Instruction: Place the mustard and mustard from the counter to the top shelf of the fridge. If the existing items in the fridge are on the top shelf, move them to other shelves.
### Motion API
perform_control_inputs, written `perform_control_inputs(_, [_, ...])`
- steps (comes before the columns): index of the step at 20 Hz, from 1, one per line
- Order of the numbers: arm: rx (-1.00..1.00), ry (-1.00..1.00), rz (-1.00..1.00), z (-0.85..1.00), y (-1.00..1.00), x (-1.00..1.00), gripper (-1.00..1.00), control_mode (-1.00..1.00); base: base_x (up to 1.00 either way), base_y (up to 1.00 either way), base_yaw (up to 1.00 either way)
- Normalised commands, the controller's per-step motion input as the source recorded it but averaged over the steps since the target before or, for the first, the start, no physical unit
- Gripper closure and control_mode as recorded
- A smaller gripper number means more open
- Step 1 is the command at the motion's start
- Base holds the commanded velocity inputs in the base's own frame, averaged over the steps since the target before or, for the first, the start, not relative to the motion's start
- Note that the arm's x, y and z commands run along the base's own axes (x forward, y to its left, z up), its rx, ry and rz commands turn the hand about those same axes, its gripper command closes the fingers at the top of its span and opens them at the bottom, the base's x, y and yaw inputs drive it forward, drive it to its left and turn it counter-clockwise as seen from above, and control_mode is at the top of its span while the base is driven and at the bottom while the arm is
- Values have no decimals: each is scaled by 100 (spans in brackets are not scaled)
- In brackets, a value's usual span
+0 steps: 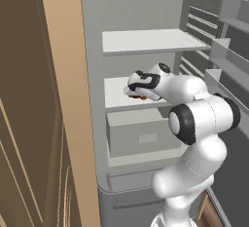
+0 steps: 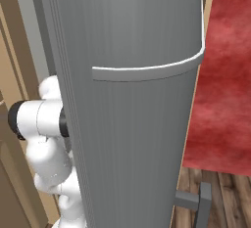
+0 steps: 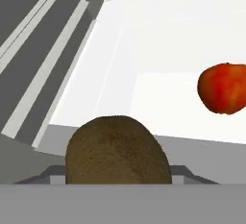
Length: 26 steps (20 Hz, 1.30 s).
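The fridge (image 1: pixel 97 36) stands open, its racked door (image 1: pixel 228 46) swung out to the right; in the right base view the grey outer face of that door (image 2: pixel 132 124), with its curved handle (image 2: pixel 147 70), blocks the sight of the shelves. Inside, the top shelf (image 1: pixel 151 41) is a bare white slab. Below it the arm reaches in over the second shelf (image 1: pixel 114 94), which sits above the pale grey drawer box (image 1: pixel 141 138). A tan cabinet panel (image 1: pixel 63 99) flanks the fridge on the left.

The end effector (image 1: pixel 137 93) hangs low over that second shelf. In the hand view the dark brown oval lump (image 3: pixel 117 151) sits right between the fingers at the bottom of the picture, and the jaws stand partly closed around it. The small orange-red ball (image 3: pixel 223 88) lies on the white shelf, well apart from the lump, off to one side.
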Motion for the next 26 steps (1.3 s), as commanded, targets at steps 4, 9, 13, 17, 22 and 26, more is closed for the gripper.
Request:
perform_control_inputs(4, [0, -10, 0, -30, 23, 82, 100, -100, 0, 0, 0])
perform_control_inputs(9, [-2, -13, 0, -43, 25, 84, 100, -100, 0, 0, 0])
perform_control_inputs(13, [-4, -15, 0, -49, 20, 92, 100, -100, 0, 0, 0])
perform_control_inputs(17, [-1, -14, 0, -41, 7, 100, 100, -100, 0, 0, 0])
perform_control_inputs(22, [0, -4, 0, -8, 0, 58, -100, -100, 0, 0, 0])
perform_control_inputs(26, [0, 1, 0, 0, 0, 16, -100, -100, 0, 0, 0])
